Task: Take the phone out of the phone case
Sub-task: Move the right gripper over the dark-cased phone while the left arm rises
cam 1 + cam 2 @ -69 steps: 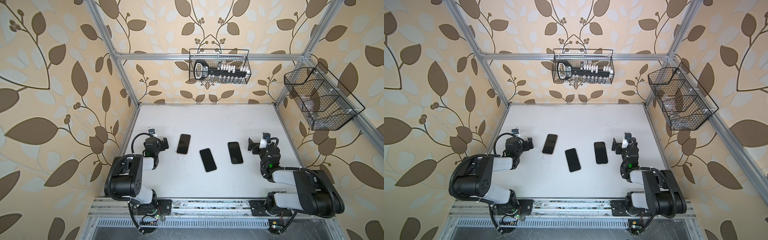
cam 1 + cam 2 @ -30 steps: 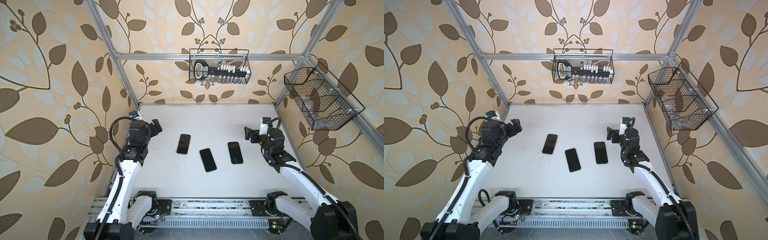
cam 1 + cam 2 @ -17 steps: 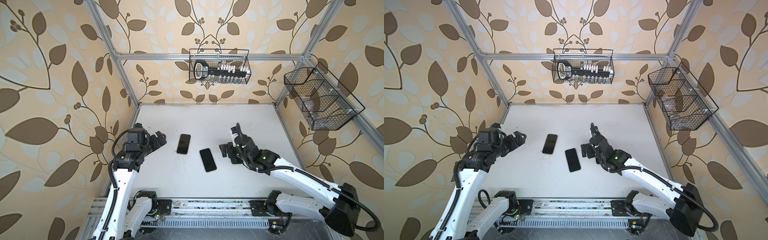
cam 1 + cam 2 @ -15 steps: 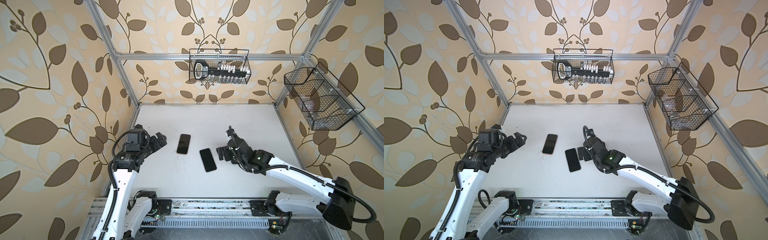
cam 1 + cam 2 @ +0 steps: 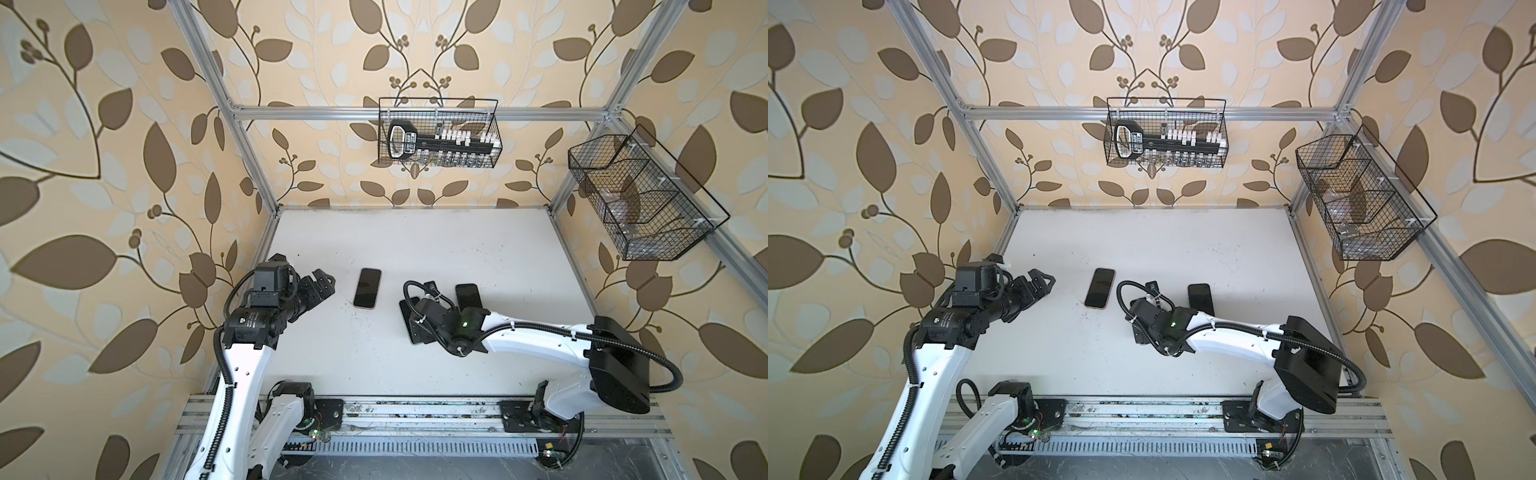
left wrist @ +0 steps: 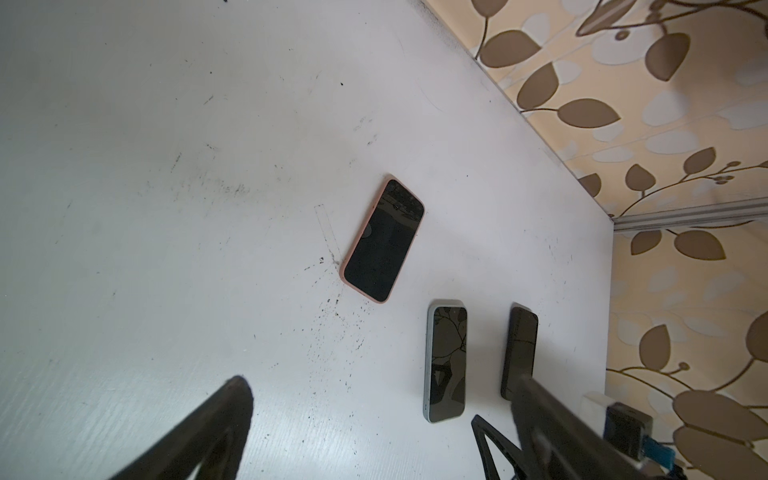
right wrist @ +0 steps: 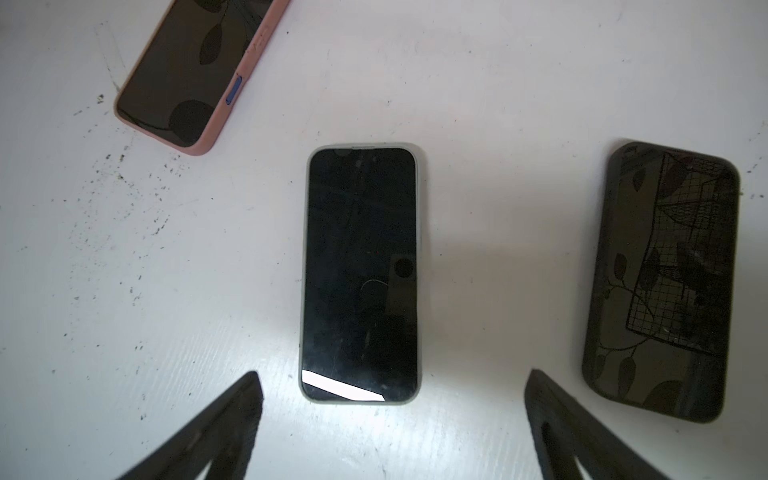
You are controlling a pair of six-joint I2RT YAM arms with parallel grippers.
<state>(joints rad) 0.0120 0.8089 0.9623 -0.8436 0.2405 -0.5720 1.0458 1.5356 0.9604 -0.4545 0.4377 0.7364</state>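
Bright, diffuse light — soft shadows, glare streak on the middle phone (image 7: 359, 270).

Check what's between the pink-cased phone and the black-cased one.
The grey-cased phone lies between the pink-cased phone and the black-cased phone, flat on the table, touching neither. Clearest in the right wrist view.

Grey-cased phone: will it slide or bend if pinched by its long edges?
Probably stiff: the grey-cased phone is a flat, glass-fronted slab. Lying flat on the smooth white table, it may skid if nudged. Its low rounded rim likely gives the open right gripper little purchase.
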